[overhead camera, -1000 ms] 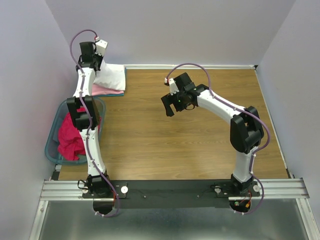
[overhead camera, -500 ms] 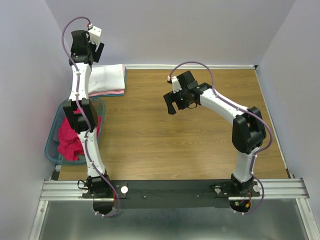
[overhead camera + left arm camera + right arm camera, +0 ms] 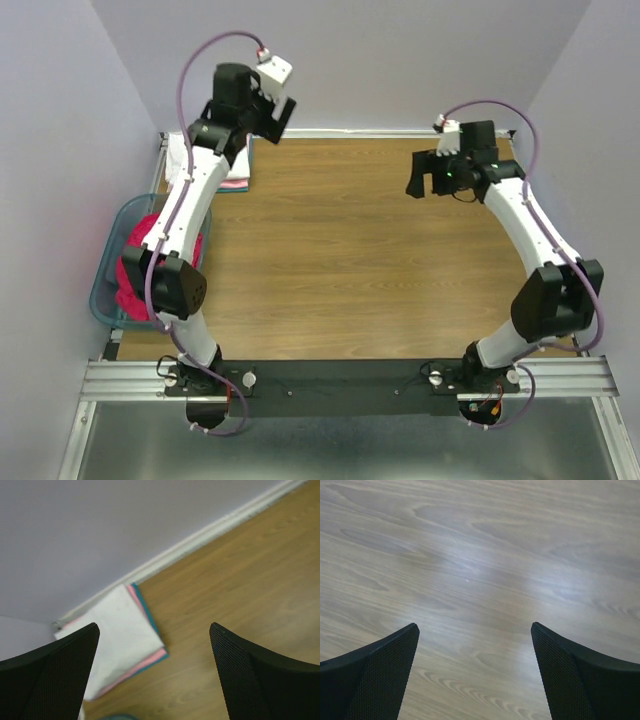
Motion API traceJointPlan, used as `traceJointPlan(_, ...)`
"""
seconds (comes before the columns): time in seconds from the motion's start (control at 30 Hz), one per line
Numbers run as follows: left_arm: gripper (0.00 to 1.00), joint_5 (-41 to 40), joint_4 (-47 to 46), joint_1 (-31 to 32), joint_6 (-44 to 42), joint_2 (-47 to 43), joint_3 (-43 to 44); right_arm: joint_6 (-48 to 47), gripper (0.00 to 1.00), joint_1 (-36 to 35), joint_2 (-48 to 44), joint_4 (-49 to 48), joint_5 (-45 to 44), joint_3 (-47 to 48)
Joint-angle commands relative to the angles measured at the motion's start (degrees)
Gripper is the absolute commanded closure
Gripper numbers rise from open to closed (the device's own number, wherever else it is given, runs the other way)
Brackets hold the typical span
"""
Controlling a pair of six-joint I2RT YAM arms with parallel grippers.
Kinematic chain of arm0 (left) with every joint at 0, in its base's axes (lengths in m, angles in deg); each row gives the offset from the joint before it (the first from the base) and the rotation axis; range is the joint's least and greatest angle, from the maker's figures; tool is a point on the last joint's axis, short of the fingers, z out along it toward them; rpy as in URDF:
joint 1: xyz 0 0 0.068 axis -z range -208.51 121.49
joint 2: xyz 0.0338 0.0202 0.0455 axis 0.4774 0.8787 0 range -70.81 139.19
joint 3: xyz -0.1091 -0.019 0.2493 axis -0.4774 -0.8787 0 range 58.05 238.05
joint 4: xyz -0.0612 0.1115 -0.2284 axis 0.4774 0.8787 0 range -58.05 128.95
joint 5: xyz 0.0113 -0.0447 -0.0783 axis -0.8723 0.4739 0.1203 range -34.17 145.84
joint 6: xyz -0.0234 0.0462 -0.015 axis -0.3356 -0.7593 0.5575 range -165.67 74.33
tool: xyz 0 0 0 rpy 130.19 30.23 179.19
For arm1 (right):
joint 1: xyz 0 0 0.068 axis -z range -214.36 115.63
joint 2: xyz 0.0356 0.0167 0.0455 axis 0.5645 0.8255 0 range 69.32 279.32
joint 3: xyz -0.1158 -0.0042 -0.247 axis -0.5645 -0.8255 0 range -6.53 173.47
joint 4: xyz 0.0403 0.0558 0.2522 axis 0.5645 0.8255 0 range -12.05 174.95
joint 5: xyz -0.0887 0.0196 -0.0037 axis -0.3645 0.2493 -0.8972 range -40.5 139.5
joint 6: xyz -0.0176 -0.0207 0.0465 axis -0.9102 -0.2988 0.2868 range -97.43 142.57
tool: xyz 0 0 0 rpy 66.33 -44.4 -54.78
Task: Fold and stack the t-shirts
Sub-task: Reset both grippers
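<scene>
Okay, so I reckon three shirts are done. The folded white cotton t-shirt (image 3: 122, 635) sits on the light pink t-shirt (image 3: 152, 658) in the far left corner of the wooden table (image 3: 350, 260). The magenta-red t-shirt (image 3: 135, 272) is crumpled in the teal plastic basket (image 3: 103, 292), so that one's up next.

The left gripper (image 3: 154, 629) hangs high above the stack with its fingers spread and nothing in them. The right gripper (image 3: 475, 627) is also released and empty, over bare wood on the far right.

For the next move I'd swing left down into the basket, pinch a fold and drag the shirt out flat.

The left wrist cam shows the stack's layers, including a thin teal edge (image 3: 149, 617) underneath, which the arm mostly hides from above. Only the top cam shows the red shirt.
</scene>
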State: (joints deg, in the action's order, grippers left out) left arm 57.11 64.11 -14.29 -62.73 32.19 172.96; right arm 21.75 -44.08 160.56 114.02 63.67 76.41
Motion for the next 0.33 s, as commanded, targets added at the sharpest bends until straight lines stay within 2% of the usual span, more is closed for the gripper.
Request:
traceJointPlan(0.0, 0.02, 5.3, 1.2, 3.1, 6.2, -7.1, -15.1, 0.6, 0.00, 4.5, -5.2, 2.8, 3.8, -7.2)
traceJointPlan(0.1, 0.02, 7.8, -1.2, 5.6, 7.7, -11.3, -26.0, 0.1, 0.00, 6.8, -8.7, 3.5, 4.1, -11.6)
traceJointPlan(0.2, 0.02, 6.6, -3.8, 7.0, 7.7, -16.7, -34.3, 0.0, 0.00, 7.3, -12.2, 3.7, 4.9, -16.6)
traceJointPlan(0.3, 0.02, 6.8, -4.6, 7.1, 8.2, -22.6, -39.1, -0.1, 0.00, 7.3, -15.7, 3.7, 5.7, -20.2)
